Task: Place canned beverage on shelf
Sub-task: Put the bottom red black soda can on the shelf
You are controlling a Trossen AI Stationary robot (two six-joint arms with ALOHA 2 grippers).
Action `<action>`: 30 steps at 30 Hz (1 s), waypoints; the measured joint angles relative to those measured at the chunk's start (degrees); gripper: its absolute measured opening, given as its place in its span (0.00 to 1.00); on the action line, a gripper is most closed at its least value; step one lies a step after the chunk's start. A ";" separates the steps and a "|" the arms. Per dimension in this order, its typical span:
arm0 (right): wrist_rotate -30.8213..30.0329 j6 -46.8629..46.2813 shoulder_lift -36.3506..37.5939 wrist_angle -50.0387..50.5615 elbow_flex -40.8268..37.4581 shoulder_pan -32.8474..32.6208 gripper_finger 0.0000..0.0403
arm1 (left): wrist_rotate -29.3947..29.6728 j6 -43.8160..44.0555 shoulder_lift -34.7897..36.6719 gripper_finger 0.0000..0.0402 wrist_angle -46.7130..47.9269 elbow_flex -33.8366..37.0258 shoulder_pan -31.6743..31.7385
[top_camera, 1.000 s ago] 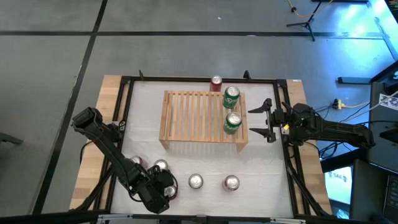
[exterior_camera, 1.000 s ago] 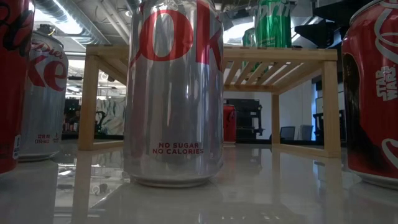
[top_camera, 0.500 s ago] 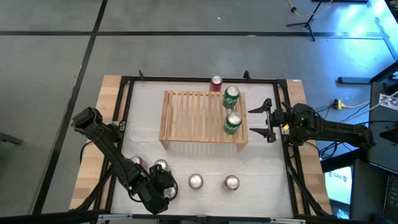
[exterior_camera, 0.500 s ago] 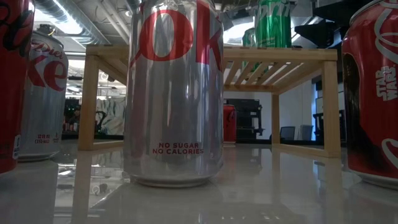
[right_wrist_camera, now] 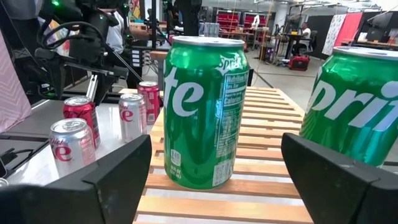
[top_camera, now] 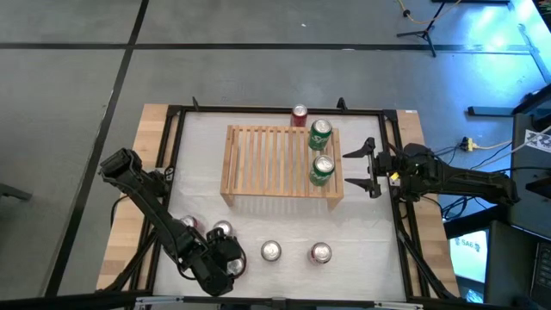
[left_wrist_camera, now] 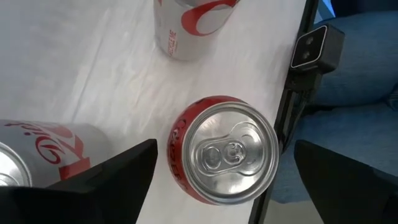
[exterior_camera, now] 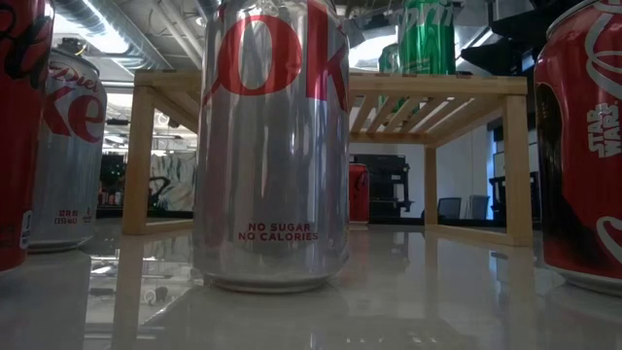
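Broad white table (top_camera: 198,155) framed in black. Toward its far side, the shelf (top_camera: 275,159), most slats bare. Upright on its right end, one behind the other, two green cans (top_camera: 322,170). On the table just behind the shelf, a lone far can (top_camera: 300,114). Along the near edge, a loose row of spare cans (top_camera: 271,251), red and silver. Among them, right beside the table's rim, the red can (left_wrist_camera: 227,149) lined up for a grasp: upright, tab up, partly hidden under the gripper in the view from above.

Likely trouble, biggest first:
- On the carry, clipping the shelf's front rail.
- Knocking the green cans over by setting down too close to them. Plenty of free slats to the left, so better to aim there.
- Closing off-centre and shoving the red can sideways over the nearby rim.
- Pushing it instead into the silver can (left_wrist_camera: 37,152) just next to one finger. Tipping that close neighbour on the descent looks equally possible.

Left arm folded low over the near-left part of the table, wrist bent to look straight down. Left gripper (top_camera: 231,265) poised above the red can, fingers spread wide to either side, touching nothing, holding nothing.

Right arm stretched in from the right. Right gripper (top_camera: 353,168) level, waiting just off the shelf's right end and facing the green cans, fingers apart and empty.
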State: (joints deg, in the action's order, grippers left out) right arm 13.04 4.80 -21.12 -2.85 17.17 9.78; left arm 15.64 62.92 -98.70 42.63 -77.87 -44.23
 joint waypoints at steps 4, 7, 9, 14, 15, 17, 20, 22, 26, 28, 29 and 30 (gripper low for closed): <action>0.01 0.00 0.00 0.00 0.00 -0.02 0.88 | 0.70 0.89 0.00 0.92 -1.69 0.00 -0.02; 0.02 0.00 0.00 -0.02 0.00 -0.02 0.88 | 0.96 0.68 0.00 0.92 -1.99 0.00 -0.02; 0.01 0.00 0.00 -0.02 0.00 -0.02 0.88 | 0.98 -0.83 0.02 0.92 -2.02 0.00 -0.02; 0.02 0.00 0.00 -0.02 0.00 -0.02 0.88 | 1.00 -4.83 -0.16 0.92 -2.03 0.00 -0.04; 0.02 0.00 0.00 -0.02 0.00 -0.02 0.88 | 1.05 -5.40 -0.41 0.92 -2.05 0.00 -0.04; 0.02 0.00 0.00 -0.02 0.01 -0.01 0.88 | 0.66 -6.44 -1.42 0.92 -2.08 0.00 -0.04; 0.02 0.00 0.00 -0.02 0.00 -0.02 0.88 | -1.70 -7.19 -3.30 0.92 -2.01 0.00 -0.04; 0.02 0.00 0.00 -0.03 0.00 -0.01 0.88 | -2.77 -7.83 -4.20 0.92 -1.94 0.02 -0.04; 0.01 -0.01 -0.02 -0.03 0.00 -0.01 0.88 | -2.83 -8.00 -5.31 0.91 -1.26 0.04 -0.09; 0.00 0.00 0.00 -0.04 0.00 -0.01 0.88 | -2.62 -7.98 -5.33 0.91 -1.00 0.07 0.01; 0.00 0.00 -0.01 -0.04 0.00 -0.02 0.88 | -2.56 -7.96 -5.33 0.91 -1.20 0.04 0.17; 0.01 0.00 -0.01 -0.04 0.00 0.00 0.88 | -2.64 -7.88 -5.39 0.92 -1.24 0.04 0.25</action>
State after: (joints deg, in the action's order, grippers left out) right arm 13.05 4.80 -21.14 -2.90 17.17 9.78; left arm 13.00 55.04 -104.09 41.39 -77.82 -43.98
